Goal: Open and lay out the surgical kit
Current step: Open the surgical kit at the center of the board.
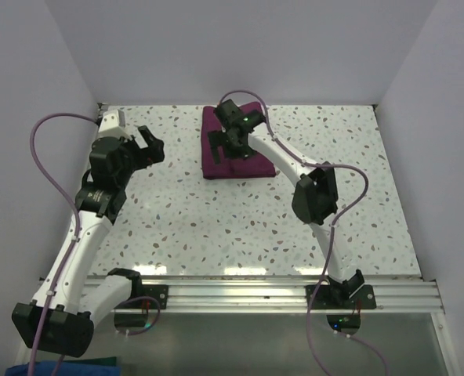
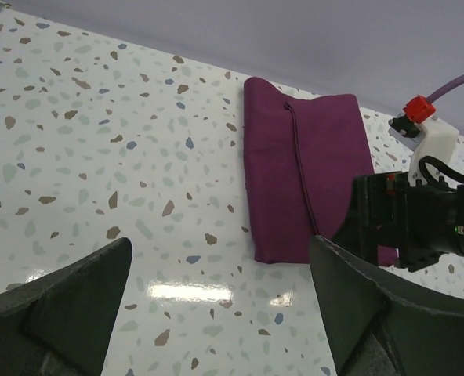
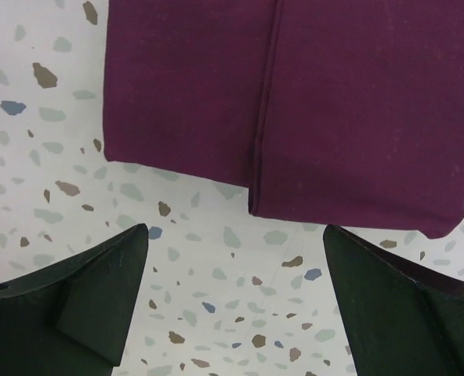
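- One dark purple cloth wrap [image 1: 251,166] is all that shows of the kit. It's folded shut into a flat rectangle and lies at the far middle of the tabletop [image 1: 216,235], near the back wall.
- A fold edge runs lengthwise down the wrap, so one flap overlaps the other. In the left wrist view a thin cord of the same colour follows that edge.
- The cloth is closed up, so I can't see what's inside.
- The right gripper [image 1: 230,137] hangs right above the wrap, pointing down, jaws spread wide and holding nothing.
- In its own wrist view both fingers sit over speckled tabletop just off one edge of the wrap, with the corner of the overlap roughly between them. Can't tell for sure, but it looks clear of the cloth.
- The left gripper [image 1: 150,145] is off to the left, well apart from the wrap, jaws wide too and nothing in them. It's aimed toward the wrap, so its camera catches both the cloth and the right gripper.
- The tabletop is glossy white with brown and grey flecks, pale walls box it in on three sides, and purple cables loop off both arms.
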